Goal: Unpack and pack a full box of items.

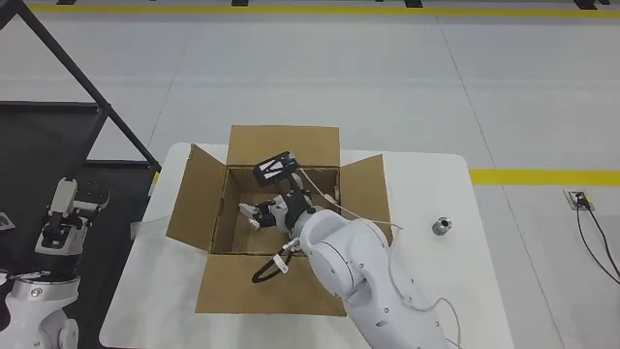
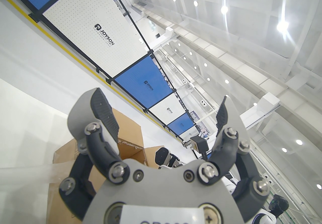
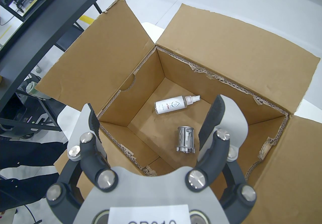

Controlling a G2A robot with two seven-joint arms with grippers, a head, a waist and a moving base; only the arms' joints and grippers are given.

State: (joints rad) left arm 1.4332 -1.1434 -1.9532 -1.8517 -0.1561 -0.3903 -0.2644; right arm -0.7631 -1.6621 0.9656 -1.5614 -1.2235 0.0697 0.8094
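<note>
The left end effector (image 2: pixel 161 99) points upward, its two fingers spread wide with nothing between them. Their dark ribbed pads (image 2: pixel 104 111) face each other. Behind its lower side stands a brown cardboard box (image 2: pixel 130 134) with a flap raised. Farther off, blue and white perforated panels (image 2: pixel 95 26) run in a row above a yellow line (image 2: pixel 50 41) on the floor. Bright ceiling lights (image 2: pixel 283 26) shine overhead.

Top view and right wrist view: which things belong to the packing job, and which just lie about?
Job: cardboard box, white spray bottle and grey metal cage part inside it, small metal cylinder on the table.
Lying about: black shelf cart beside the table, floor cable.
</note>
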